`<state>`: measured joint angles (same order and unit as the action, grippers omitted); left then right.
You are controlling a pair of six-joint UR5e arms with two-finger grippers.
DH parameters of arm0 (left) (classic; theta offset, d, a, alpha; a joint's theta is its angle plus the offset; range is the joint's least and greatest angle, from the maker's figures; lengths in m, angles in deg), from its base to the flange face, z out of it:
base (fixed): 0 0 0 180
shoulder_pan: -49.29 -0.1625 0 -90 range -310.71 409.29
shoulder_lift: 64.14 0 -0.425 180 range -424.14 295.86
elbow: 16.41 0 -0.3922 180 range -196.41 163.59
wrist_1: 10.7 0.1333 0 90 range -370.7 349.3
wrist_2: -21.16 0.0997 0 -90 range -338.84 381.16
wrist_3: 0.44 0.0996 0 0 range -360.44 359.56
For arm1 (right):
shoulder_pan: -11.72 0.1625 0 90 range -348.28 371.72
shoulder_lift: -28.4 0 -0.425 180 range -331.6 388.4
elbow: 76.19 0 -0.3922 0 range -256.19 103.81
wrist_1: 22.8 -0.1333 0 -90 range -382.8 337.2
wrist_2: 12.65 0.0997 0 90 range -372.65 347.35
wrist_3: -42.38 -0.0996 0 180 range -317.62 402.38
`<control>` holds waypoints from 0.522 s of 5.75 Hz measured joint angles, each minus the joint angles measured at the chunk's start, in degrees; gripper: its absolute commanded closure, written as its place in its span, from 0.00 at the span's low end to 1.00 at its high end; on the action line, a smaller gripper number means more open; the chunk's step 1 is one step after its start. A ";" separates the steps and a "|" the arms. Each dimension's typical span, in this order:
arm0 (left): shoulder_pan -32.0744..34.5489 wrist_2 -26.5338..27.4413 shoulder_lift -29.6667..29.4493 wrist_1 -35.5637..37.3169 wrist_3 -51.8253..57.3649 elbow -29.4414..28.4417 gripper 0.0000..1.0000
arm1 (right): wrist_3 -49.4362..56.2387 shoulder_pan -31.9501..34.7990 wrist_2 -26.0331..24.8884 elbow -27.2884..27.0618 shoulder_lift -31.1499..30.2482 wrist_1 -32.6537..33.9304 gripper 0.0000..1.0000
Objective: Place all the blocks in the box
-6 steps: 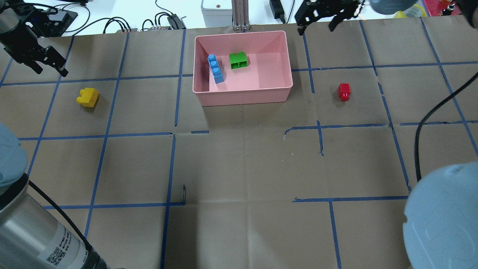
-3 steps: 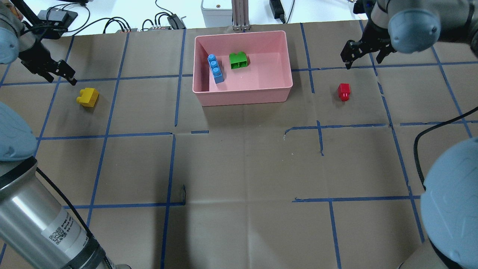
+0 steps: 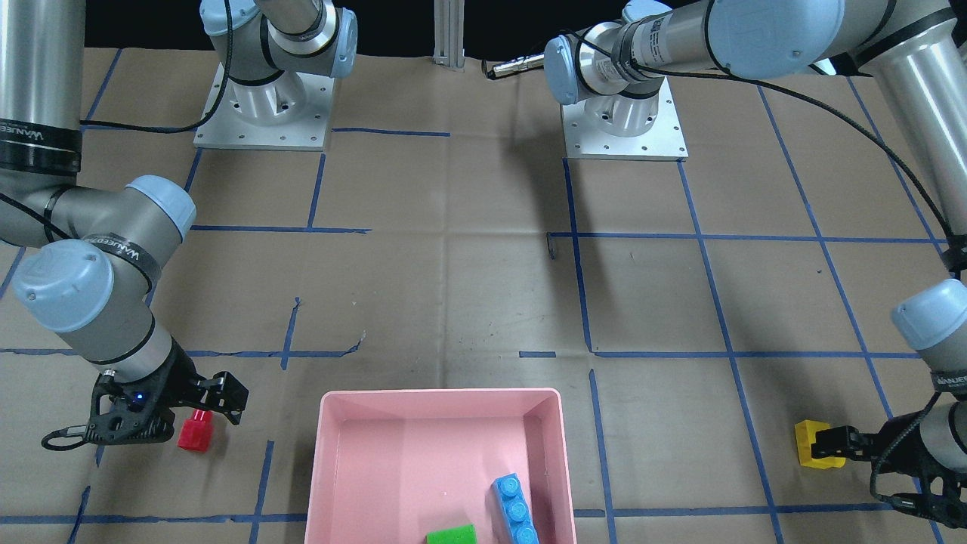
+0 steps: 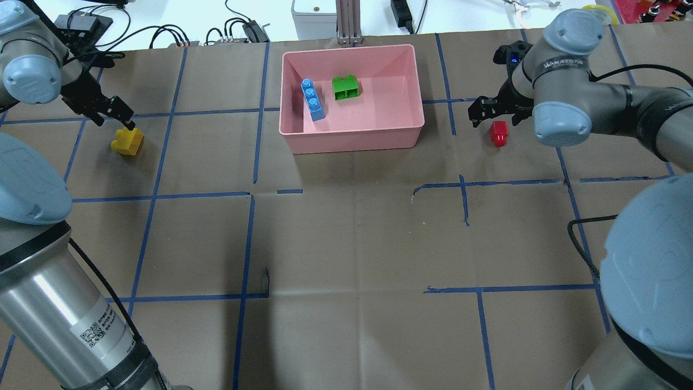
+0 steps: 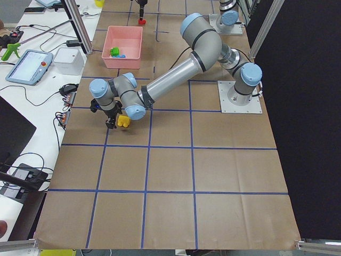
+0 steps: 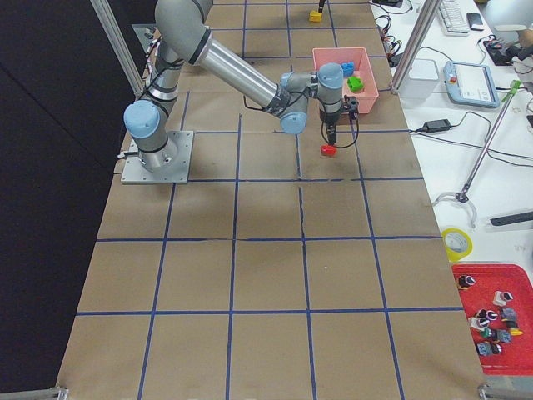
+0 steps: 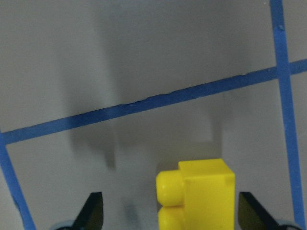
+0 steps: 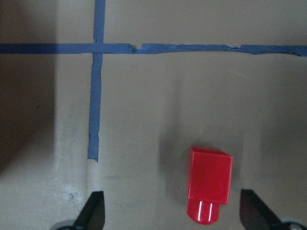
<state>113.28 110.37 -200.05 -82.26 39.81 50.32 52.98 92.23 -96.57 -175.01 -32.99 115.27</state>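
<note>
The pink box (image 4: 352, 142) stands at the table's far middle and holds the blue brick (image 4: 312, 99) and the green brick (image 4: 345, 86). The yellow brick (image 4: 128, 141) lies on the table to the box's left. My left gripper (image 4: 116, 122) is open right over it. In the left wrist view the yellow brick (image 7: 196, 191) sits between the open fingertips (image 7: 93, 213). The red brick (image 4: 498, 133) lies to the box's right. My right gripper (image 4: 494, 119) is open just over it. In the right wrist view the red brick (image 8: 208, 187) lies nearer the right-hand fingertip (image 8: 252, 211).
Brown paper with a blue tape grid (image 4: 254, 114) covers the table. Cables and power units (image 4: 243, 30) lie beyond the far edge. Both arm bases (image 3: 264, 106) stand at the robot's side. The pink box's walls stand between the two bricks on the table.
My left gripper has moved toward me and right, down onto the yellow brick. My right gripper has come from the far edge down to the red brick. No brick has moved.
</note>
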 measured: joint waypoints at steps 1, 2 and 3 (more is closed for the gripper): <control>0.31 -0.01 -0.01 0.01 0.09 1.01 0.01 | -0.02 -0.64 -0.05 -0.88 0.93 2.34 0.01; 0.30 0.05 0.09 0.01 0.30 2.27 0.01 | -0.04 -1.23 0.06 -1.59 1.59 3.75 0.01; 0.22 0.16 0.27 -0.01 0.52 3.22 0.11 | -0.11 -1.43 0.16 -1.91 2.74 6.45 0.01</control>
<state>113.50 110.53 -199.78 -82.27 40.33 53.54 52.87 90.80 -96.41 -176.92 -30.26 121.72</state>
